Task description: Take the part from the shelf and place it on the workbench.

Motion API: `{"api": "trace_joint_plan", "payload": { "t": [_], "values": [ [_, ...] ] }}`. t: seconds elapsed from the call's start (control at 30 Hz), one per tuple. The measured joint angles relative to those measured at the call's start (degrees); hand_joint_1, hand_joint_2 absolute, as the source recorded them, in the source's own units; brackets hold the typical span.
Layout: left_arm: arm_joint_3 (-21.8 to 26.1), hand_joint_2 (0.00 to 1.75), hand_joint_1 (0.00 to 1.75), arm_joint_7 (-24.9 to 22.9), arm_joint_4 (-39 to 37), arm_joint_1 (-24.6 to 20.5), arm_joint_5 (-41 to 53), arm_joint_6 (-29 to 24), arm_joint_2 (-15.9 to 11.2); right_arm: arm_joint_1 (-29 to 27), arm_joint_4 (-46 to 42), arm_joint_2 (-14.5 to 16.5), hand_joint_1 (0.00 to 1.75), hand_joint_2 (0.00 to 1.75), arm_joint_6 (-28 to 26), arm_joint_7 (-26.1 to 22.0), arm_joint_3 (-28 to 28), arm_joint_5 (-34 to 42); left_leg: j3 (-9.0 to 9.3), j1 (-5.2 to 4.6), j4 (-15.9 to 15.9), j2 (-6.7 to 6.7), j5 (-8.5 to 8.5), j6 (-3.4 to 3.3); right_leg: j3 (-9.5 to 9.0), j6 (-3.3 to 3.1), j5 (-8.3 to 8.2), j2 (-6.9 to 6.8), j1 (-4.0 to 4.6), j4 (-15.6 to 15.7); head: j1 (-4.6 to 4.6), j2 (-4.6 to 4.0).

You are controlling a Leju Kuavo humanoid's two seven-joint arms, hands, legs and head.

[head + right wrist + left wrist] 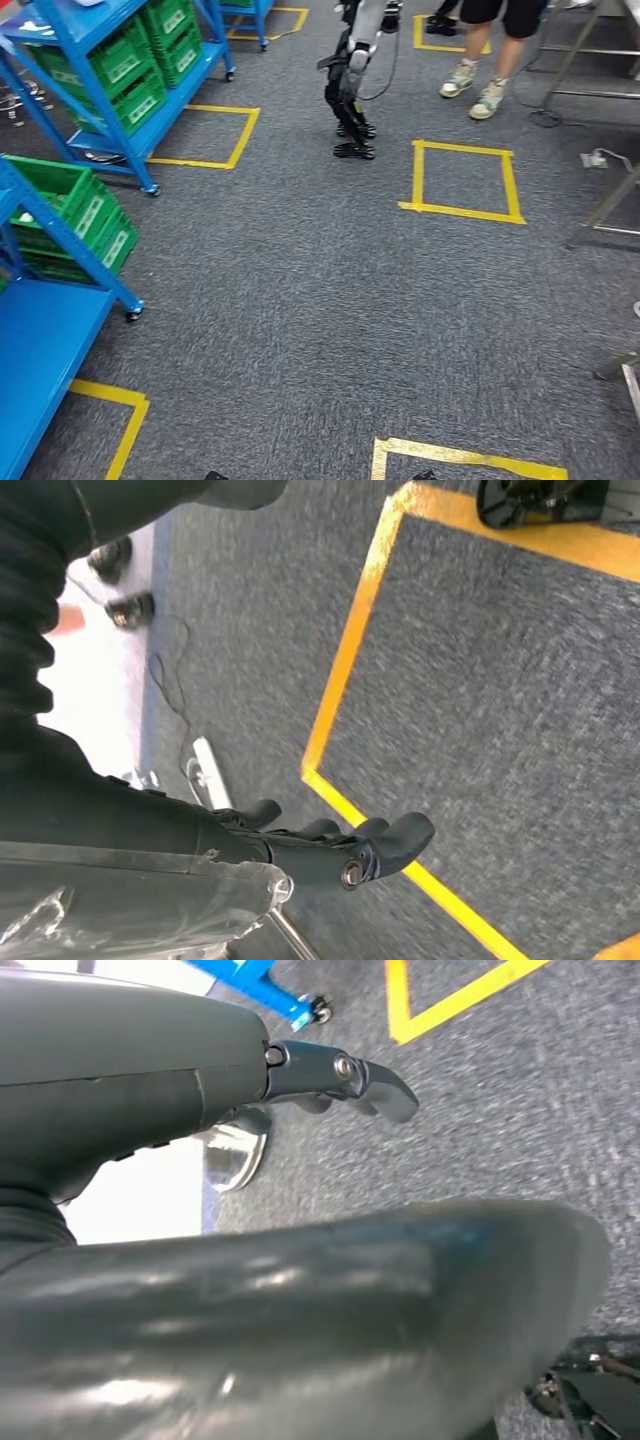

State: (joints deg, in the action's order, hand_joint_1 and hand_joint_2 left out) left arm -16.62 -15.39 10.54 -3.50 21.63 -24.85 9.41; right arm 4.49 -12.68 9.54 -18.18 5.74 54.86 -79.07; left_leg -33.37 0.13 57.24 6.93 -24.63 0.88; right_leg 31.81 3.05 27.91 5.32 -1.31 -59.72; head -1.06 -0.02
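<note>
Plainly, the left hand and right hand hang empty, fingers loosely extended. No part identifiable; green bins sit at left. Risk: clipping the blue shelf while walking.

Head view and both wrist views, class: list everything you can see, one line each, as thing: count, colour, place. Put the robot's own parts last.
Shelves: three, blue, on castors, along the left.
Crates: several, green with white labels, on the shelves.
Tape squares: several, yellow, on the grey carpet.
Second robot: one, silver and black, legs in view, standing at the far middle.
Person: one, legs in pale shoes, far right of that robot.
Metal frame legs: grey, along the right edge.
Left hand: dark grey, hanging above the carpet, holding nothing.
Right hand: dark grey, above a tape line, holding nothing.
</note>
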Motion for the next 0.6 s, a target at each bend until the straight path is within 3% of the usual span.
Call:
{"api": "trace_joint_plan", "payload": {
  "t": [0.07, 0.1, 0.17, 0.23, 0.3, 0.33, 0.37, 0.43, 0.5, 0.57, 0.6],
  "values": [
    [0.0, 0.0, 0.0, -0.1, 0.0, 0.1, 0.1, 0.0, -0.1, 0.1, 0.0, 0.0, 0.0, 1.75, 0.0, 0.1, 0.0, 0.2, -0.44, 0.21, -0.2, 1.07, 0.41, 0.72, -0.05, -0.99, -0.17, -0.92, 0.18, 0.2, 0.01, 0.01],
    [0.0, 0.0, 0.0, -0.1, 0.0, 0.2, 0.2, 0.0, -0.1, 0.1, 0.0, 0.0, 0.0, 1.75, 0.0, 0.1, 0.0, 0.3, -0.67, 0.21, 0.0, 0.58, 0.25, 1.01, -0.06, -1.41, -0.32, -1.6, 0.23, 0.2, 0.05, 0.0],
    [0.0, 0.0, 0.0, -0.2, 0.0, 0.1, 0.4, 0.0, -0.2, 0.1, 0.0, 0.0, 0.0, 1.75, -0.1, 0.2, 0.1, 0.5, -2.36, 0.01, 3.2, -2.32, -1.9, 1.41, -0.07, -2.16, -0.54, -3.2, 0.26, 0.5, 0.53, 0.0],
    [-0.1, 0.0, 0.0, -0.2, 0.0, -0.1, 0.7, 0.0, -0.1, -0.1, 0.0, 0.0, 0.0, 1.75, -0.1, 0.2, 0.2, 0.7, -5.9, -0.13, 10.5, -5.28, -5.61, 1.64, -0.01, -2.58, -0.48, -5.02, 0.58, 0.6, 0.97, 0.0],
    [-0.1, 0.0, 0.0, -0.2, 0.0, 0.0, 0.9, 0.1, -0.1, -0.3, 0.0, 0.0, 0.0, 1.75, -0.2, 0.2, 0.3, 0.8, -8.32, -0.13, 15.6, -6.05, -7.09, 1.61, 0.01, -2.76, -0.37, -6.91, 0.85, 0.6, 0.98, 0.0],
    [-0.1, 0.0, 0.0, -0.2, 0.0, 0.1, 1.0, 0.1, -0.2, -0.3, 0.0, -0.1, 0.0, 1.75, -0.2, 0.2, 0.3, 0.8, -8.06, -0.14, 15.3, -6.19, -6.26, 1.48, -0.03, -2.8, -0.32, -7.73, 0.94, 0.6, 0.98, -0.01],
    [-0.1, 0.0, 0.0, -0.2, 0.0, 0.1, 1.1, 0.1, -0.2, -0.2, 0.0, -0.1, 0.0, 1.75, -0.2, 0.2, 0.4, 0.8, -6.71, -0.22, 12.9, -6.54, -4.59, 1.26, -0.12, -2.8, -0.27, -8.46, 1.02, 0.6, 0.98, -0.01],
    [-0.1, 0.0, 0.0, -0.2, 0.0, 0.0, 1.3, 0.1, -0.2, -0.1, 0.0, -0.1, 0.0, 1.75, -0.2, 0.2, 0.5, 0.9, -2.56, -0.71, 5.6, -9.25, -1.29, 0.57, -0.34, -2.58, -0.04, -9.74, 1.29, 0.5, 1.03, -0.01],
    [-0.1, 0.0, 0.0, -0.3, 0.0, -0.3, 1.4, 0.1, -0.1, -0.1, 0.0, -0.1, 0.0, 1.75, -0.2, 0.2, 0.6, 1.0, -0.16, -1.2, 0.9, -11.42, -0.38, -0.11, -0.45, -2.14, 0.25, -10.98, 1.65, 0.4, 1.08, 0.0],
    [-0.1, 0.0, 0.0, -0.3, 0.0, -0.3, 1.6, 0.1, -0.1, 0.0, 0.0, -0.1, 0.0, 1.75, -0.2, 0.2, 0.7, 1.1, -0.01, -1.26, 0.0, -10.47, -0.55, -0.57, -0.75, -1.64, 0.42, -12.36, 1.81, 0.6, 1.04, 0.01],
    [-0.1, 0.0, 0.0, -0.4, 0.0, -0.1, 1.7, 0.1, -0.1, 0.1, 0.0, -0.1, 0.0, 1.75, -0.3, 0.2, 0.8, 1.1, 0.06, -1.13, -0.3, -9.76, -0.41, -0.81, -0.89, -1.3, 0.64, -12.14, 1.76, 0.5, 0.93, 0.0]
  ]
}}
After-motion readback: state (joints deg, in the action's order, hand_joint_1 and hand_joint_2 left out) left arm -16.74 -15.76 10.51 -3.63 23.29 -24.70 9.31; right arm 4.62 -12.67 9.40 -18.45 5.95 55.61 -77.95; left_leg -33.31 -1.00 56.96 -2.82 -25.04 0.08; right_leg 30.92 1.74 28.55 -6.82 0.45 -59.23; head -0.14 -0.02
